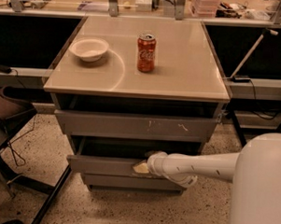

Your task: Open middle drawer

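The middle drawer (103, 165) is a plain grey front in the cabinet, pulled out a little, with a dark gap above it. Above it sits the top drawer front (135, 126) with white scuff marks. Below it the bottom drawer front (128, 181) shows as a narrow grey strip. My gripper (141, 167) is at the end of the white arm reaching in from the right. It rests at the top edge of the middle drawer front, right of its centre.
A white bowl (89, 49) and a red soda can (146, 52) stand on the cabinet top (189, 64). A dark chair (9, 127) stands on the speckled floor at the left. A pole (248, 55) leans at the right.
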You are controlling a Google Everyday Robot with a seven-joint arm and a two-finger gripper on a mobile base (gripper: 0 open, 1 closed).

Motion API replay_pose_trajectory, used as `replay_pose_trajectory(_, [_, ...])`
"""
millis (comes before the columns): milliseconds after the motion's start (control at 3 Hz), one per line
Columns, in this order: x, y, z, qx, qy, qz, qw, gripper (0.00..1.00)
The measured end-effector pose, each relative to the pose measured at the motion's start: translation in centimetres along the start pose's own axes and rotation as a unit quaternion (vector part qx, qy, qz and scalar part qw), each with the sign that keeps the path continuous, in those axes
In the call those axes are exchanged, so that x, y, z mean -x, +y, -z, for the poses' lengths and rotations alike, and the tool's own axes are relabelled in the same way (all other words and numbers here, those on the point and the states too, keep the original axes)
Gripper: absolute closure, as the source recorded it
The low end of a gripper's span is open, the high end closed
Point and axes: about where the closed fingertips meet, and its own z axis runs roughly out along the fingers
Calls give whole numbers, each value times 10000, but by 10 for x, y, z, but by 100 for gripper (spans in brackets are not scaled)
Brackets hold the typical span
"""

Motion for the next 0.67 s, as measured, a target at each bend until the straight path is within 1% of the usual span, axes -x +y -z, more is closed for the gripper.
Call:
replay_pose_trajectory(333, [2, -1, 3, 0, 0, 0, 10000, 100])
replay_pose_trajectory(667, [-9, 12, 9, -21, -104, -85, 9999, 100])
